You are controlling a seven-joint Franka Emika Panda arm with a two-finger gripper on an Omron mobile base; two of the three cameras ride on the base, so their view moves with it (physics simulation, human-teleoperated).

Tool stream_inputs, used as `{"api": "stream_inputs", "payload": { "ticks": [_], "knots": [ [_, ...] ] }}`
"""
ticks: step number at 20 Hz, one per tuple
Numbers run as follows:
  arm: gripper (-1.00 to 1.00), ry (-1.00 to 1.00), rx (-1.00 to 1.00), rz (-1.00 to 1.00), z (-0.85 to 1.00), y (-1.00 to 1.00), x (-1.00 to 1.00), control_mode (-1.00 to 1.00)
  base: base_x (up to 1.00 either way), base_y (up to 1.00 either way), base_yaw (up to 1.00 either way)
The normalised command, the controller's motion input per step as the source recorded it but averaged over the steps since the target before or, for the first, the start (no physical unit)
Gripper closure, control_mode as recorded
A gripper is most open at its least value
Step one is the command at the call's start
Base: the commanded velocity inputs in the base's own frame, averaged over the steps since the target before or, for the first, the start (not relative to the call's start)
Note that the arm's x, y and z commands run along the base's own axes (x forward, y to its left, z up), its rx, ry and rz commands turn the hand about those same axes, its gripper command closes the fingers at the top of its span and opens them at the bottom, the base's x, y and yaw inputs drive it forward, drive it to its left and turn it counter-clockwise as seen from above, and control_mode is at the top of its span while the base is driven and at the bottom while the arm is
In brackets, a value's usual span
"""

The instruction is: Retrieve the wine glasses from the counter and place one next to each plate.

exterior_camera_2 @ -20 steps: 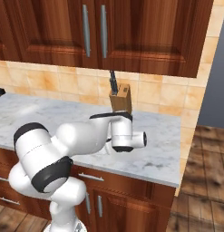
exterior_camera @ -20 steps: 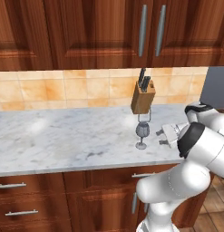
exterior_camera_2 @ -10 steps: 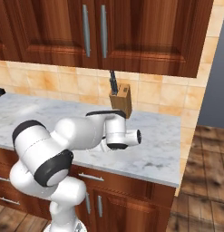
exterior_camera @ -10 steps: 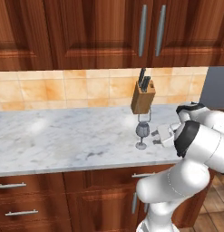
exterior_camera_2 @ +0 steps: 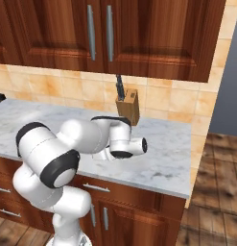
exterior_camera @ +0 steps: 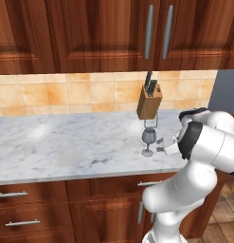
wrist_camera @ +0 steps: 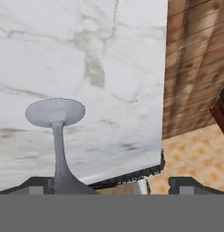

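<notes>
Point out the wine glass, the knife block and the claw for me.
wine glass (exterior_camera: 148, 135), left base view, on its bowl.
knife block (exterior_camera: 149, 106), left base view, on its wooden front.
claw (exterior_camera: 162, 144), left base view, between its fingertips.

Smoky grey wine glass (exterior_camera: 148, 137) on white-grey marbled counter (exterior_camera: 66, 142).

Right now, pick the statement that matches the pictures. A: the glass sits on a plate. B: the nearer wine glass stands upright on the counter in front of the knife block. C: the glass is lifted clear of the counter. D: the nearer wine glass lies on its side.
B: the wine glass stands upright with its foot on the counter, in front of the knife block, with the open gripper beside it.
</notes>
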Motion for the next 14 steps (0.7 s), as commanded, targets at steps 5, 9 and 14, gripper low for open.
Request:
{"api": "stream_inputs", "payload": {
  "ticks": [5,9,14],
  "knots": [
    [-1.00,0.00,-0.01,-0.01,-0.15,0.13,0.06,-1.00,0.00,0.00,0.00],
    [-1.00,0.00,0.00,0.00,-0.09,0.30,0.07,-1.00,0.00,0.00,0.00],
    [-1.00,0.00,0.00,0.00,-0.05,0.18,0.13,-1.00,0.00,0.00,0.00]
  ]
}}
